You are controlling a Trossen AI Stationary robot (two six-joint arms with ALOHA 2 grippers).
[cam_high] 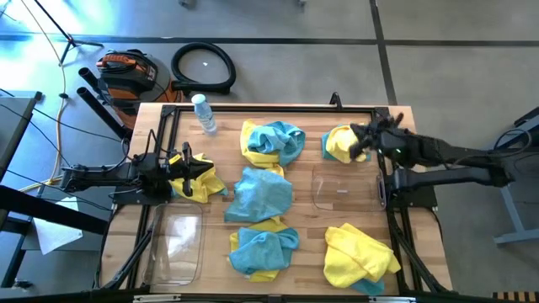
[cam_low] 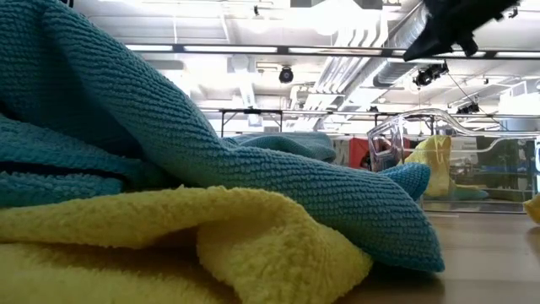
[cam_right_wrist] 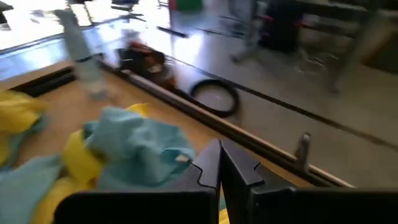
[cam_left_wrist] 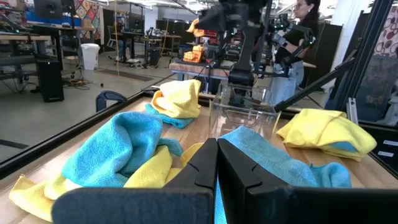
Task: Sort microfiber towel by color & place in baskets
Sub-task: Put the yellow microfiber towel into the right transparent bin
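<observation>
Towels: your yellow and teal towels [cam_high: 261, 195] lie in mixed heaps across the middle of the high view, none sorted yet, so every heap needs pulling apart by colour.
Baskets: one basket [cam_high: 178, 246] sits lower left, the other basket [cam_high: 337, 187] right of centre; both look empty to you, one ready for each colour.
Left gripper: your left gripper [cam_high: 187, 172] rests at left centre over a yellow towel [cam_high: 205, 183] just above the lower-left basket; fingers clenched, and whether cloth is pinched between them you cannot tell.
Right gripper: your right gripper [cam_high: 364, 139] hangs at upper right beside a yellow and teal heap [cam_high: 339, 143]; fingers clenched, apparently on nothing.
Bottle: the water bottle [cam_high: 203, 114] lies upper left, clear of the towels.
</observation>
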